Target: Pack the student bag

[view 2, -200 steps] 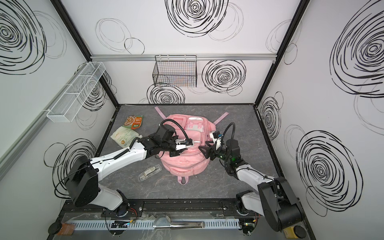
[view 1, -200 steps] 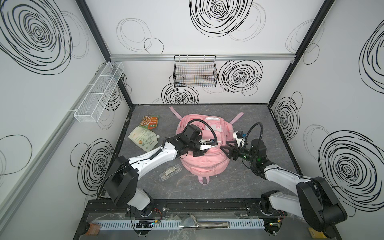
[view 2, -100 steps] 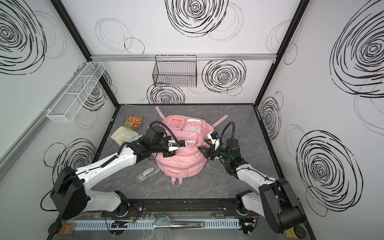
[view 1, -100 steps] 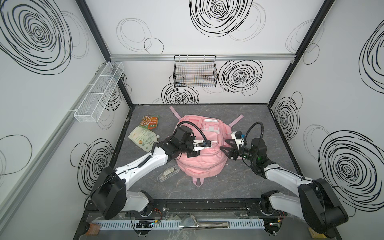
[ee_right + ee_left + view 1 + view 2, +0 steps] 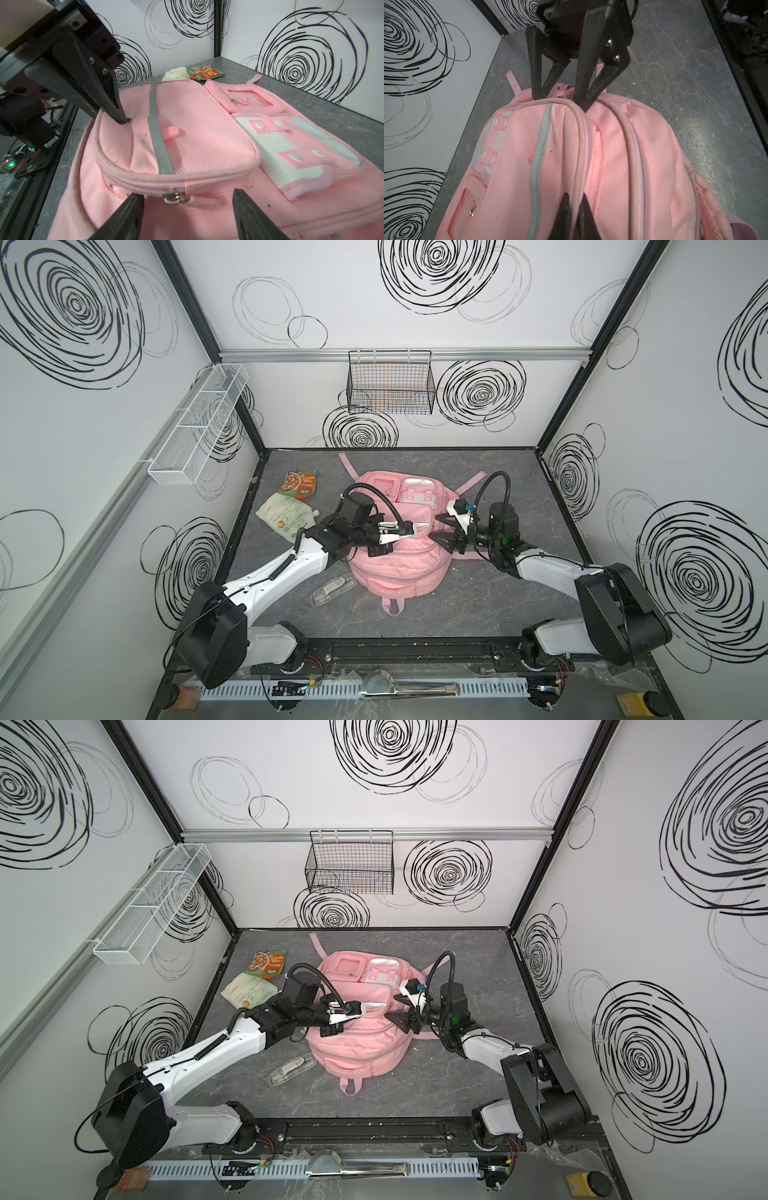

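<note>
Bag (image 5: 399, 572) lies flat mid-table (image 5: 490, 472), pockets up and top loop toward the arm bases, directly under both pincers. Left pincer (image 5: 574, 199) is clenched on the piped rim of the mesh front pocket, with a pinch of fabric and piping between its tips. Right pincer (image 5: 187, 195) is released, jaws wide, and faces the left pincer from the opposite side of the bag. The zip pull (image 5: 176, 197) of that same pocket lies between its jaws, ungripped; I cannot tell whether the tips touch the fabric. Both zip lines running away from the left pincer look shut in the left wrist view, and no opening shows anywhere on the bag. Outward, behind the left pincer and off the bag's side, a cream pouch (image 5: 286, 516) and an orange packet (image 5: 301, 483) lie side by side on the table. A clear packet (image 5: 332, 588) lies just beside the bag under the left forearm. All three are outside the bag. Judgement: early stage. The bag is braced and the pull lined up, but nothing is visibly packed, and hidden contents cannot be ruled out. Left to do: close on the pull, run the zip open, load the three loose items, zip shut.
</note>
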